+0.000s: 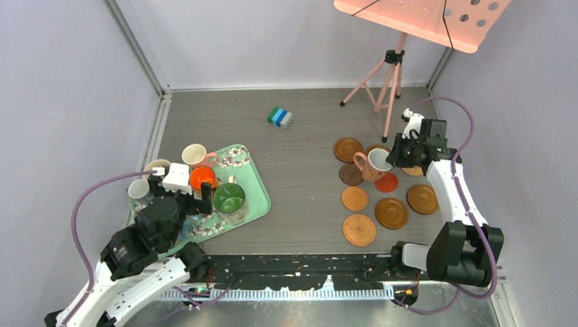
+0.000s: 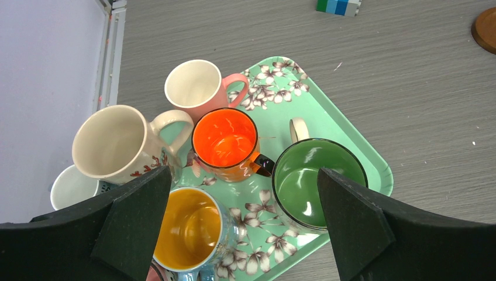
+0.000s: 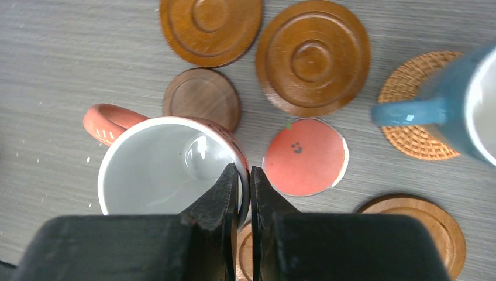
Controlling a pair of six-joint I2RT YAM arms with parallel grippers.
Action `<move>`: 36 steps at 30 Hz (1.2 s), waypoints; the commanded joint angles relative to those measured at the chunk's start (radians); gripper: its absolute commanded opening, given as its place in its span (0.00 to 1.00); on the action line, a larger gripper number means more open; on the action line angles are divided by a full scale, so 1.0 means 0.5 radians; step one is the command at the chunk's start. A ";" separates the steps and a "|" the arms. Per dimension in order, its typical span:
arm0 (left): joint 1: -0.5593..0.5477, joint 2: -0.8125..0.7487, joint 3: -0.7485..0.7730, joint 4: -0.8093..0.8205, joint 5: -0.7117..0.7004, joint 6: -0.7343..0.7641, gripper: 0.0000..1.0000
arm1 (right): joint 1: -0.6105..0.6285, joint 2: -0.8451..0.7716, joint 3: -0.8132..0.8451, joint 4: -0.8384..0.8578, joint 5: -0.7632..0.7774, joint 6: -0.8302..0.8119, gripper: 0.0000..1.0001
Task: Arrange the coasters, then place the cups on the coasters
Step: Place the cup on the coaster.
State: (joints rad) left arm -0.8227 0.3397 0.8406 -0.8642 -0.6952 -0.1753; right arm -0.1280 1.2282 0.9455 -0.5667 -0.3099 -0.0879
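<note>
Nearest the arms, at the near left of the worktop (image 1: pixel 300 204), the left gripper (image 2: pixel 240 228) hangs wide open over the floral tray (image 1: pixel 262 201), holding nothing. Under it sit the yellow-inside cup (image 2: pixel 190 228) and the green-inside cup (image 2: pixel 319 178), with the orange-inside cup (image 2: pixel 225 143), a cream cup (image 2: pixel 114 143) and a pale pink cup (image 2: pixel 196 85) further back on the tray. One white cup (image 2: pixel 71 187) peeks in at the tray's left edge.

Over on the right side, the coasters are spread out in a loose cluster: the wicker coaster (image 1: pixel 359 229) nearest, then a tan one (image 1: pixel 354 198) and two big brown wooden ones (image 1: pixel 392 212), and a red-orange one (image 3: pixel 304 157) in the middle. The right gripper (image 3: pixel 245 181) is pinched tight on the rim of a salmon-pink cup (image 3: pixel 169 170), one finger inside, one outside. From the wrist view the cup looks to be over a coaster that's mostly hidden under it, but I can't tell if it's down yet.

So I'd say coasters are basically arranged and we're in the cup-placing step. Next move: settle this cup centred on its coaster, let go, then go to another already by the coasters. Way at the back there's a toy block (image 1: pixel 280 117), not involved.
</note>
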 commanded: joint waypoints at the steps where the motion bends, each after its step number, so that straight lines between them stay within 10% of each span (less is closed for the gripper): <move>1: 0.007 0.027 0.000 0.096 -0.010 0.007 0.99 | 0.224 -0.152 0.103 -0.016 -0.002 -0.039 0.05; 36: 0.007 -0.037 0.000 0.102 0.056 -0.002 0.99 | 0.561 -0.468 -0.354 0.073 0.399 0.328 0.05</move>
State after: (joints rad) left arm -0.8227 0.3317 0.8406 -0.8639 -0.6689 -0.1757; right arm 0.1287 1.0206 0.7498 -0.6205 -0.1280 0.0319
